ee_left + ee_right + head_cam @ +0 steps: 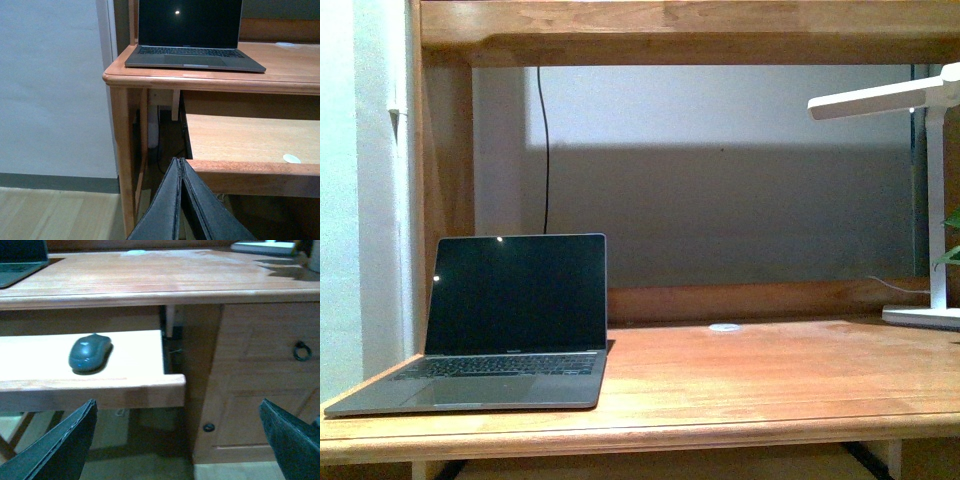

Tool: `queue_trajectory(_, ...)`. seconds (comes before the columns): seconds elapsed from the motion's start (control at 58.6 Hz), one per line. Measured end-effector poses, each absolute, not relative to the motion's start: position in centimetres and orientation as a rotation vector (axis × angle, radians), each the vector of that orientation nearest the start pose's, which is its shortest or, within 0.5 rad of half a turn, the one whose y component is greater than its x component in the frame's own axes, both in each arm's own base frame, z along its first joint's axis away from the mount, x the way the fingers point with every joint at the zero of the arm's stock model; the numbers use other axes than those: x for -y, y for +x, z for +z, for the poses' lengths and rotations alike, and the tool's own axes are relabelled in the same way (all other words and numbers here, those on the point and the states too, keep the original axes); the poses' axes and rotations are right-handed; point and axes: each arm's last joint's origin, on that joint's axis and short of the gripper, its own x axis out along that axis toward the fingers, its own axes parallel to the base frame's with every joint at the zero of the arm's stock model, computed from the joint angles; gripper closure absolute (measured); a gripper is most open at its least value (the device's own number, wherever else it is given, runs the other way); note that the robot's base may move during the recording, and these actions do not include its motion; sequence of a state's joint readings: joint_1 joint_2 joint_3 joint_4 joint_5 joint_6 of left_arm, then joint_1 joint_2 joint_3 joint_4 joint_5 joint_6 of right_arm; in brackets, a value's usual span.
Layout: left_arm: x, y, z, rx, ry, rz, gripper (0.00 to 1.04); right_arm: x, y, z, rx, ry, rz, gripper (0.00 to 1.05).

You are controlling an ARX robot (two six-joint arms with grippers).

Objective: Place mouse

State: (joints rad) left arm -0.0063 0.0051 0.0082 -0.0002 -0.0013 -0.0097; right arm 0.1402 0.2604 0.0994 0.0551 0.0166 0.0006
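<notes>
Down below the desk top, the right gripper [177, 407] hangs with its fingers spread wide and nothing between them. It faces the front lip of the pull-out shelf [130, 385]. The mouse [90, 352] sits on that shelf, untouched, well in from the end that meets the cupboard door [301, 351]. The left gripper [180, 160] is pressed together on nothing, parked low off the desk's corner.

So my read is we're at the reach-in, before any grab. Next, I'd guess the right arm has to rise over the shelf lip, slide across until the mouse is between the fingers, then pinch its sides. It's a smooth dome, so a high grip could squirt it out. There isn't much headroom under the desk top [165, 282] either, so it needs to come out level before going up. Where it ends up is probably beside the laptop, but that's a guess.

Funny thing is how little the views agree. The front view shows no arms, no mouse and just a strip of the shelf. It shows the laptop [515, 295] at 9 o'clock on the desk, a lamp [935, 200] at 3 and a white disc [724, 327] near 12 at the back. The left wrist view catches the shelf and a second white disc [291, 159] on it, but not the mouse. Only the right wrist view has it.
</notes>
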Motion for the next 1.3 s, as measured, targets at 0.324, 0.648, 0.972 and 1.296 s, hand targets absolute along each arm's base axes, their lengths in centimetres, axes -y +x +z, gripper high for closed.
queue_trajectory(0.324,0.1,9.8,16.6,0.003,-0.01,-0.005,1.02,-8.7,18.7,22.9,-0.068,-0.096,0.242,0.07)
queue_trajectory(0.648,0.1,9.8,16.6,0.003,-0.01,-0.006,0.84,-14.3,24.4,20.8,-0.151,-0.266,0.229,0.07)
queue_trajectory(0.972,0.1,9.8,16.6,0.003,-0.01,-0.006,0.31,-17.9,26.2,18.8,-0.264,-0.338,0.256,0.07)
queue_trajectory(1.296,0.1,9.8,16.6,0.003,-0.008,-0.006,0.08,-20.5,29.4,17.5,-0.383,-0.363,0.209,0.07)
